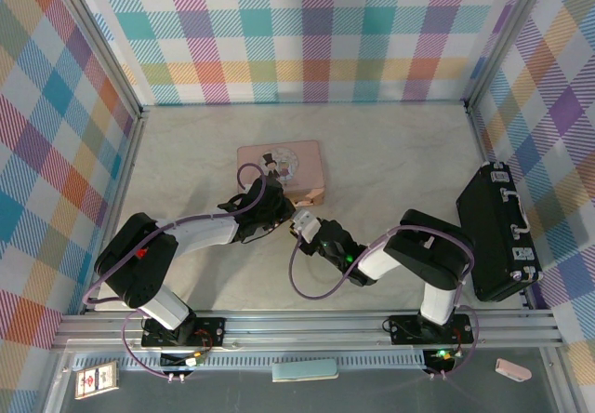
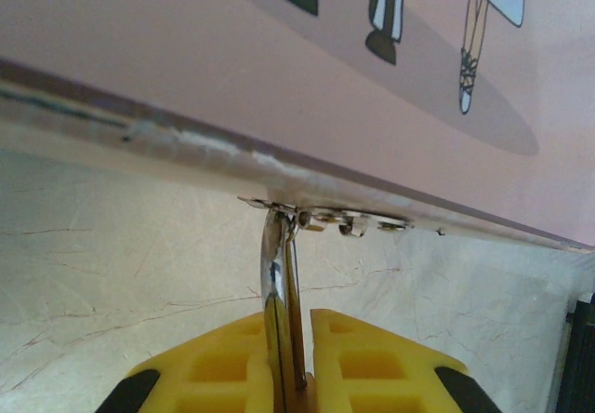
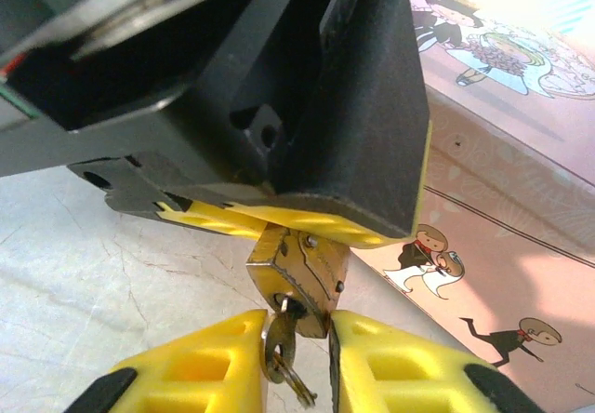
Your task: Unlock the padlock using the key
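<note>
top external view: a pale, veined desk [image 1: 390, 153] walled in by checked panels. a black case [image 1: 497, 232] lies at the far right edge. the left arm [image 1: 186, 241] and the right arm [image 1: 418, 246] both reach inward from the near edge and meet at mid-desk, just near of the pink tin [image 1: 279, 164], which lies flat with its cartoon lid facing up.

left wrist view: the left fingers [image 2: 372, 357], yellow-padded, are closed tight on the padlock [image 2: 296, 357], which is seen edge-on. its silver shackle [image 2: 272, 273] rises from between the pads to a small metal fitting [image 2: 325, 218] on the tin's edge, which it touches.

right wrist view: the brass padlock body hangs just beside the tin's near edge. its upper end is pinched under the yellow pads of the left fingers, and its keyhole end points toward the camera. the key [image 3: 277, 343] sits in the keyhole with a small ring [image 3: 299, 393] hanging from its head. the right fingers [image 3: 200, 371] are drawn in on either side of the key head, which lies against the left-hand pad. it cannot be told whether both pads press on it.
</note>
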Robot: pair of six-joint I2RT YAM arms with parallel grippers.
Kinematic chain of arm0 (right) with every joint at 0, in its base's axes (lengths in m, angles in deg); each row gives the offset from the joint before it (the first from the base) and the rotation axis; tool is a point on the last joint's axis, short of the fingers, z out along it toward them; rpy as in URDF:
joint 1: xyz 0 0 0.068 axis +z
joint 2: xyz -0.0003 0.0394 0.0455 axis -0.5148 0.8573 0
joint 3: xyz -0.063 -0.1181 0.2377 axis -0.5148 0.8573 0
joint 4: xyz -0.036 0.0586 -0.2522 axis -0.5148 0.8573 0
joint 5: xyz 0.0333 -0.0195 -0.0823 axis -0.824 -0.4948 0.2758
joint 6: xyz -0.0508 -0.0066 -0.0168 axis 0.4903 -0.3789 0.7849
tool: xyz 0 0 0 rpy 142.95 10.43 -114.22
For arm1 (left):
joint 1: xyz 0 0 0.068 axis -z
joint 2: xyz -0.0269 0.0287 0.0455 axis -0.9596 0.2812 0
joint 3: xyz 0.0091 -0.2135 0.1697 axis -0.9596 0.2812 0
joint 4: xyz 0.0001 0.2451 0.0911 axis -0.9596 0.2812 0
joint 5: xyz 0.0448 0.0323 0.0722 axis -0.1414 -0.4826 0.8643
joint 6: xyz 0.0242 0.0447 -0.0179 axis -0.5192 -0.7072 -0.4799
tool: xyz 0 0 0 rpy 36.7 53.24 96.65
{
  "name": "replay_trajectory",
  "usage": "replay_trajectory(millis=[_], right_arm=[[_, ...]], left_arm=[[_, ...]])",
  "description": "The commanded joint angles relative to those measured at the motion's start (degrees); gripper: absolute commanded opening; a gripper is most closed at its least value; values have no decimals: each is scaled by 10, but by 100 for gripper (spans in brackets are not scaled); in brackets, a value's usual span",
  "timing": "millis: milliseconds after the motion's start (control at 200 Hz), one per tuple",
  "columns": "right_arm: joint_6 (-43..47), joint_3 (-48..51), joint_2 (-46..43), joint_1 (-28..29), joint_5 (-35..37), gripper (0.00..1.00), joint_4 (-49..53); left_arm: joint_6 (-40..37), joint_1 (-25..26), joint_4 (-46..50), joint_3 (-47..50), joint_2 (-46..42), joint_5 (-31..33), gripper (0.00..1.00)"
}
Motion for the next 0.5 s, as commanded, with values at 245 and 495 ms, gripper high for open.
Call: replay_trajectory(millis=[245, 495], right_arm=[[-29, 0, 4, 8, 13, 16, -29], [-64, 0, -4, 8, 1, 13, -18]], left_arm=[[-14, 0, -39, -3, -12, -10, 1], [-13, 0, -44, 0, -10, -9, 1]])
